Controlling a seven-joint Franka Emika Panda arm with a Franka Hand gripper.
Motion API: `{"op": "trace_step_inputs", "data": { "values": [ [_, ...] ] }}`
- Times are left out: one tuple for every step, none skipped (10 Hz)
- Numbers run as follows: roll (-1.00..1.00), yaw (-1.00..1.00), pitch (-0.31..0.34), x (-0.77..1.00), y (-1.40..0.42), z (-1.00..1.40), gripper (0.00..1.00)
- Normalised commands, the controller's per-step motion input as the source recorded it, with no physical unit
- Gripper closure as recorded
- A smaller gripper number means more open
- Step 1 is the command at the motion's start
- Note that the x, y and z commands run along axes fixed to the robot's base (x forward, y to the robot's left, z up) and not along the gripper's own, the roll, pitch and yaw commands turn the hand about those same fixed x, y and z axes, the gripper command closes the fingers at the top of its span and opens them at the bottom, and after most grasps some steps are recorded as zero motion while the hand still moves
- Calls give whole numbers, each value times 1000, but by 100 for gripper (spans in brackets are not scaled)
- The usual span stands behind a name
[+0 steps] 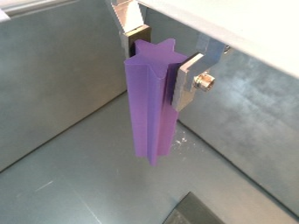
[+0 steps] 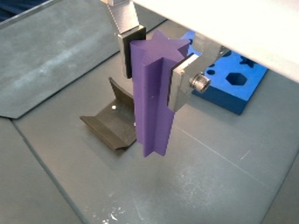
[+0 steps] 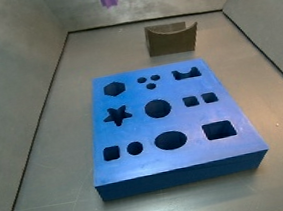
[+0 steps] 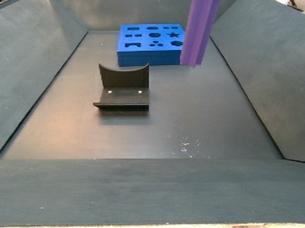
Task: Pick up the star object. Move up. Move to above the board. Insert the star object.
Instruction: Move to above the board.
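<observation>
Gripper [image 2: 156, 63] is clamped on the star object [image 2: 153, 101], which hangs upright, clear of the floor, in both wrist views. In a side view the board [image 3: 167, 114] lies flat at centre frame, the fixture [image 3: 170, 37] behind it at upper right, star object's lower end at the top edge, upper left. Fixture and board are well apart.

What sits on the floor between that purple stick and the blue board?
Nothing: in a wrist view, bare grey floor separates the purple stick, clamped in the end effector, from the blue board.
</observation>
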Motion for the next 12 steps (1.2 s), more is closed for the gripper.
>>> {"op": "trace_step_inputs", "data": {
  "values": [
    [-155,-51,47,24,62,1000,100],
    [-164,-50,37,9,52,983,100],
    [-169,-49,36,4,45,892,100],
    [-168,-48,38,-2,29,667,100],
    [-159,-45,40,-3,21,529,100],
    [-146,-43,42,-6,17,389,100],
    [-138,-45,47,-3,16,198,100],
    [-224,-91,637,170,-1000,14,100],
    [-175,-71,608,176,-1000,5,100],
    [-68,-5,475,195,-1000,8,100],
    [-60,-1,357,203,-1000,4,100],
    [-27,7,222,203,-1000,10,100]
  ]
}}
